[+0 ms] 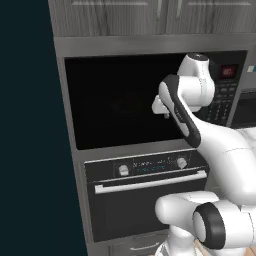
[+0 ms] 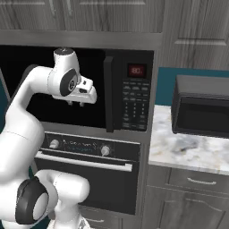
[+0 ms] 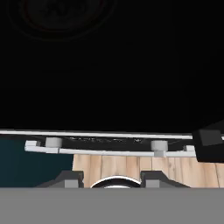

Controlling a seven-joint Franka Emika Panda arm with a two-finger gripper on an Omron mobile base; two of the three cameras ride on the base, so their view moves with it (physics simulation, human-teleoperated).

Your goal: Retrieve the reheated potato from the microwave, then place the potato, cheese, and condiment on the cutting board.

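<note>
Wide black microwave (image 2: pixel 89 85), red display, dark inside, hand (image 2: pixel 76 103) open, empty

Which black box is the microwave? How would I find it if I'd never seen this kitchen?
Look under the grey wooden cupboards for the tall wall of appliances. The microwave is the upper black box, directly above the oven. Unlike the oven, which has round knobs and a long silver bar handle, the microwave has a panel of buttons and a small red display on its right side.

Even, soft-edged render light (microwave (image 1: pixel 125 102) interior black)
</note>
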